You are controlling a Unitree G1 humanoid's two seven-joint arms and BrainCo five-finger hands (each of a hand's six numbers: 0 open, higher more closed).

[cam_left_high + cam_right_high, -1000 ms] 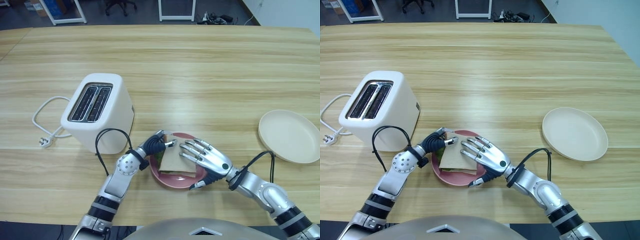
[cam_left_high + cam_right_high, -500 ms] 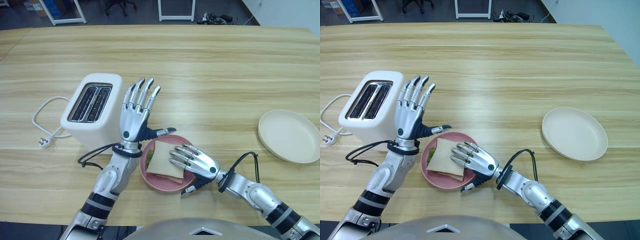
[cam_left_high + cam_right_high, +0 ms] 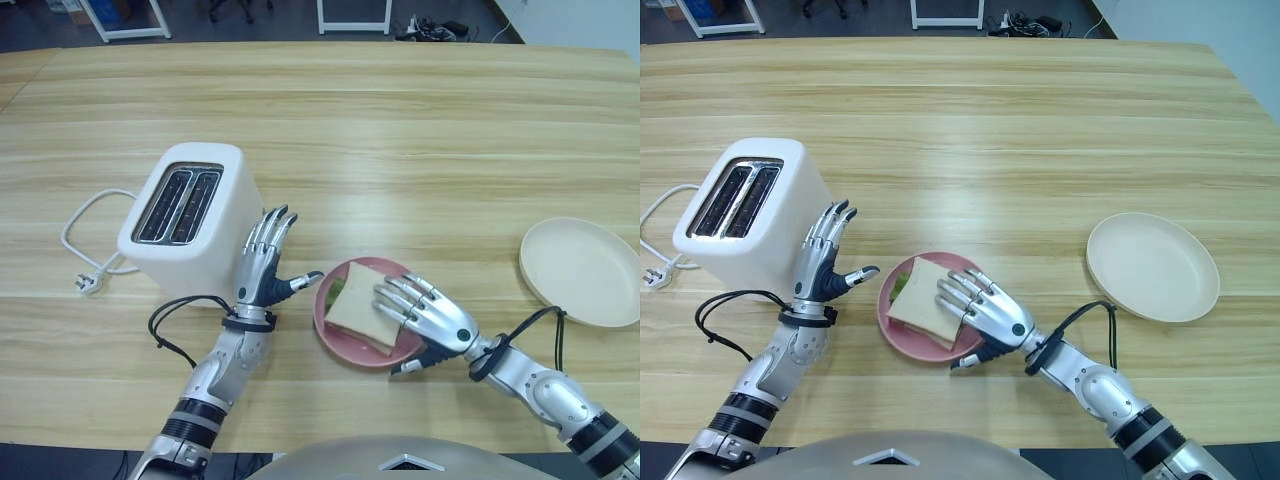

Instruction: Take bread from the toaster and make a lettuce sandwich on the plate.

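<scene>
This looks like a lab or office workroom, not a home kitchen. The long pale wooden plank-topped table [image 3: 420,150] runs far out ahead of the left hand [image 3: 262,262] and the right hand [image 3: 425,315]. Past its far edge, well beyond the left hand, white metal frame legs [image 3: 352,15] and the black wheeled base of an office chair [image 3: 826,9] stand on dark flooring. Well beyond the right hand, a tangle of black and white cables [image 3: 432,26] lies on the floor beside a plain pale wall [image 3: 580,15].

left hand [image 3: 262,265]: upright, fingers straight and pointing up, thumb out to the side, holding nothing
right hand [image 3: 428,316]: palm down, fingers spread, nearly flat
left forearm [image 3: 215,375]: slants up from below
right forearm [image 3: 537,386]: enters from the lower right
</scene>
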